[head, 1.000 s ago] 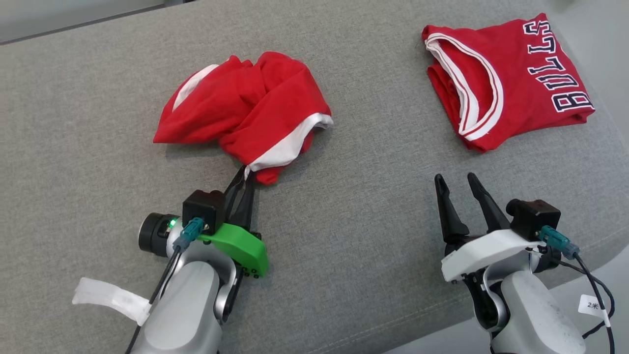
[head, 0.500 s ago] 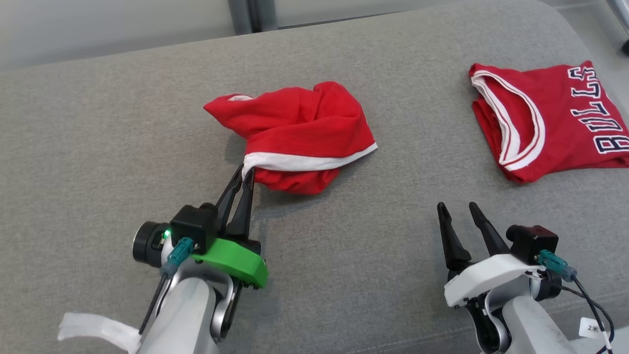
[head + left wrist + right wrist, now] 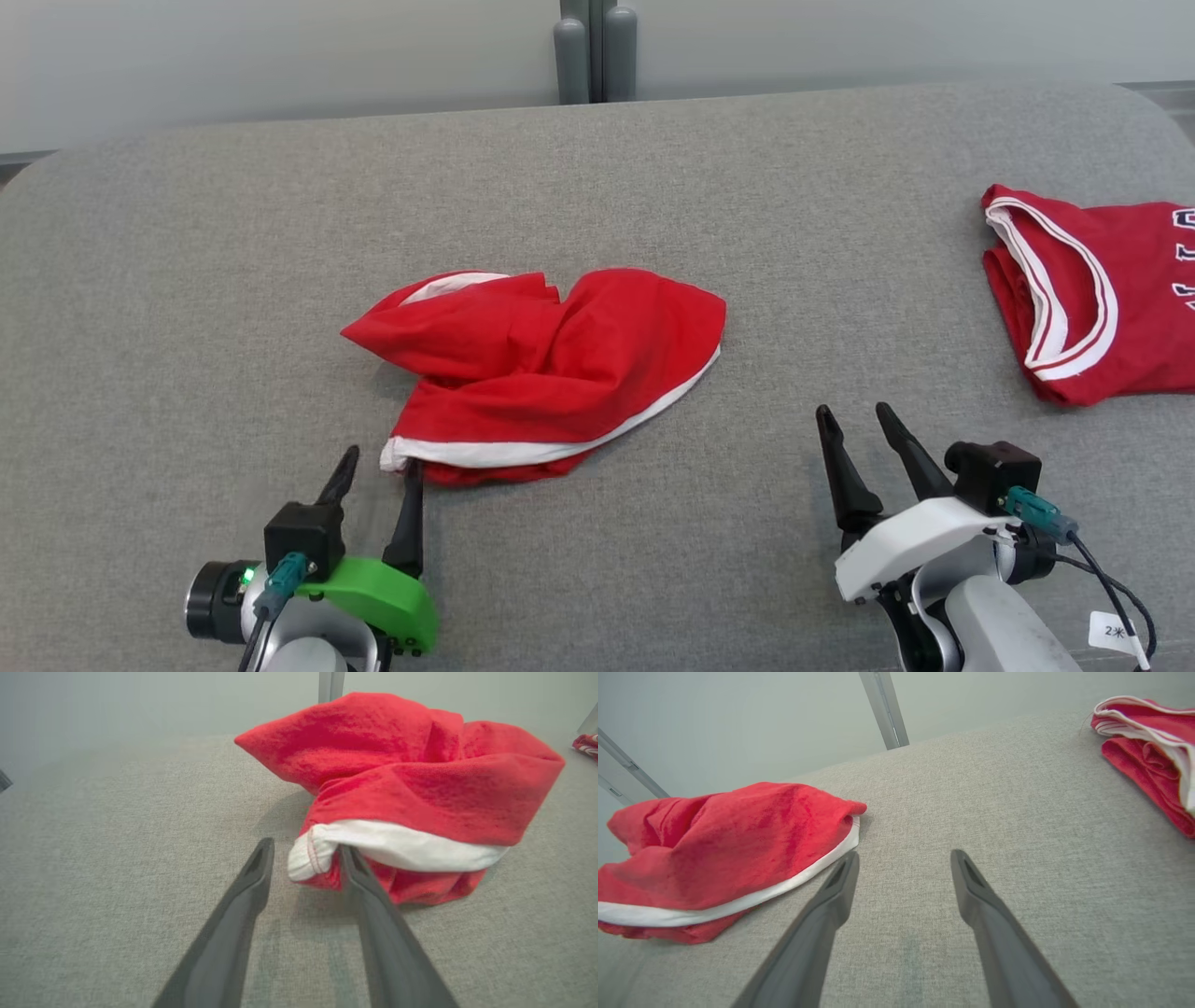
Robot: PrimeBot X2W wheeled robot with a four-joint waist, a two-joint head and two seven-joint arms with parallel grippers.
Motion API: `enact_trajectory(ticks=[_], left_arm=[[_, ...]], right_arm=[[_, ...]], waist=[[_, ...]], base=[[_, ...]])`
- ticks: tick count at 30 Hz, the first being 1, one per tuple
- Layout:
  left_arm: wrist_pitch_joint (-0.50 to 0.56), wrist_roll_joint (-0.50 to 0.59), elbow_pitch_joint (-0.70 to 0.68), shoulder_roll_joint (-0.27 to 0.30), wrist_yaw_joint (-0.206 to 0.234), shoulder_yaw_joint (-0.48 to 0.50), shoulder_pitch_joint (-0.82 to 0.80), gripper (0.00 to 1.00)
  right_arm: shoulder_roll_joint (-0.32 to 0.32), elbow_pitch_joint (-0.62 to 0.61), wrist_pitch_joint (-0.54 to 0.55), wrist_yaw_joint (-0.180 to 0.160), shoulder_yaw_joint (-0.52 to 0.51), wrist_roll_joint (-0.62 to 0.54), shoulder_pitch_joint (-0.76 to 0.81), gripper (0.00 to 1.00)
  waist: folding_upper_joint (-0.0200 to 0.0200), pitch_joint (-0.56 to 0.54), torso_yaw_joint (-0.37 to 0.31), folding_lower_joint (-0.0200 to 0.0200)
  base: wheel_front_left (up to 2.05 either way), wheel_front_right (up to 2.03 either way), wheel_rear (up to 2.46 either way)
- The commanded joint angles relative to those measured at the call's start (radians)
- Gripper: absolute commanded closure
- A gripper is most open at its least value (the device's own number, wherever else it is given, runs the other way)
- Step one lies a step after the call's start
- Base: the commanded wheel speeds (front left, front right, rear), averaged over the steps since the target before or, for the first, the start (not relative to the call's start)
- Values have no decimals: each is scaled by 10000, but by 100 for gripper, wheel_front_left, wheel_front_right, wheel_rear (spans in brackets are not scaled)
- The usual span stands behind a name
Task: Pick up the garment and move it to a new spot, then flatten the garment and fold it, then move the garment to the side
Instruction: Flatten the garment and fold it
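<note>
1. A crumpled red garment (image 3: 546, 373) with a white-banded hem (image 3: 523, 453) lies heaped at the centre of a grey fabric surface (image 3: 187, 280), as seen from the robot's head.
2. The left gripper (image 3: 381, 460), at 7 o'clock of the heap, has its fingers spread and grips nothing. The near corner of the hem sits at the tip of its inner finger (the left wrist view shows that corner just between the two tips).
3. The right gripper (image 3: 851, 411), at 4 o'clock of the heap and well apart from it, also hangs with fingers parted and empty.
4. A folded red jersey (image 3: 1092, 289) rests at 3 o'clock, cut off by the edge of the view.
5. The garment looks light, soft and limp. It will likely sag and bunch rather than hold a shape, and it is neither slippery nor fragile.
6. The stitched hem seems the firmest hold: one gripper on the corner at 7 o'clock, the other where the band ends at 3 o'clock of the heap, to draw it flat.
</note>
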Motion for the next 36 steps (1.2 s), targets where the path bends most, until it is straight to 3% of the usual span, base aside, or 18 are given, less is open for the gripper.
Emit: enact_trajectory(ticks=[1, 5, 13, 26, 36], left_arm=[[2, 97, 97, -12, 149, 151, 136, 0], [2, 216, 197, -147, 444, 455, 92, 0], [3, 351, -310, -347, 398, 360, -62, 0], [3, -80, -753, -393, 569, -144, 31, 0], [3, -350, -1095, -391, 756, -597, -209, 0]], right_arm=[[-144, 22, -24, -5, 13, -26, -41, 0], [-289, -4, -23, -5, 157, -87, -312, 0], [-968, 327, -23, -5, 1045, 81, -1558, 0], [-1880, 2383, -10, -5, 2432, 569, -3609, 0], [-2541, 3612, 784, -5, 3793, 1211, -4785, 1]], waist=[[0, 68, -43, 0], [0, 230, 17, 0], [0, 704, 924, 0], [0, 1275, 2372, 0], [0, 1724, 2774, 0]], base=[[0, 0, 0], [0, 0, 0], [0, 0, 0], [0, 0, 0], [0, 0, 0]])
